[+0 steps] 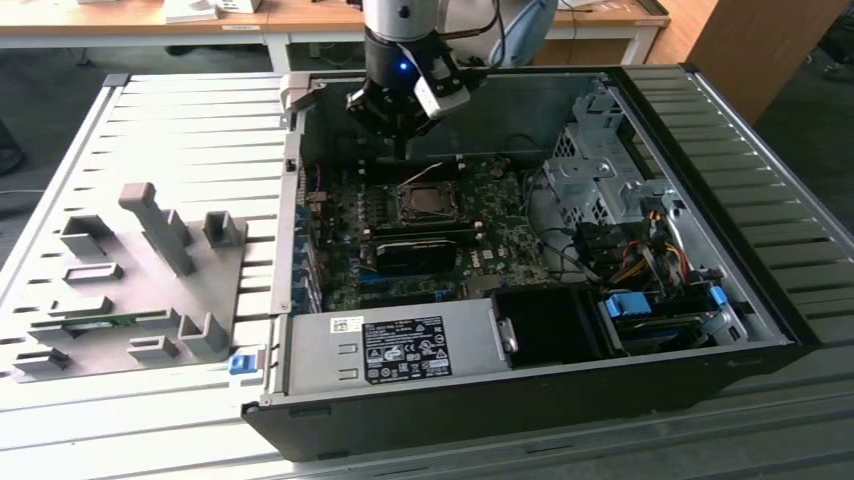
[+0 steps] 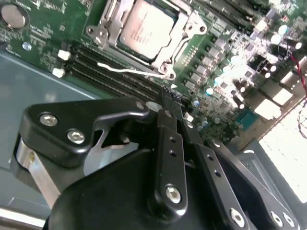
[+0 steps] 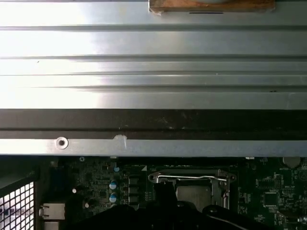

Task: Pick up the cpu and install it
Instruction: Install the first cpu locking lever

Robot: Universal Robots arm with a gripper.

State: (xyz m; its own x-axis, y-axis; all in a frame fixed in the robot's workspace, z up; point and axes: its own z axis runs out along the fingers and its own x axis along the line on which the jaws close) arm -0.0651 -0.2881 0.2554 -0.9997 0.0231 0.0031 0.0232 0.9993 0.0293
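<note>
The cpu [image 2: 148, 26] sits in its socket [image 1: 430, 200] on the motherboard [image 1: 400, 250], inside the open computer case [image 1: 747, 300] lying on the slatted table [image 1: 160, 110]. In the second wrist view the chip's silver top shows within the metal socket frame [image 2: 103, 36], which seems to be open, though the angle is poor. The end effector [image 1: 400, 150] hangs just above the board at about twelve o'clock from the socket, its fingers [image 2: 168, 124] pressed together and holding nothing. A grey parts tray [image 1: 134, 290] lies at nine o'clock from the case.

Looks like a lab/workshop: open PC case [image 1: 534, 250] on slatted metal tabletop [image 1: 160, 130] (wooden desks [image 1: 134, 20] behind), grey fixture block [image 1: 134, 280].
</note>
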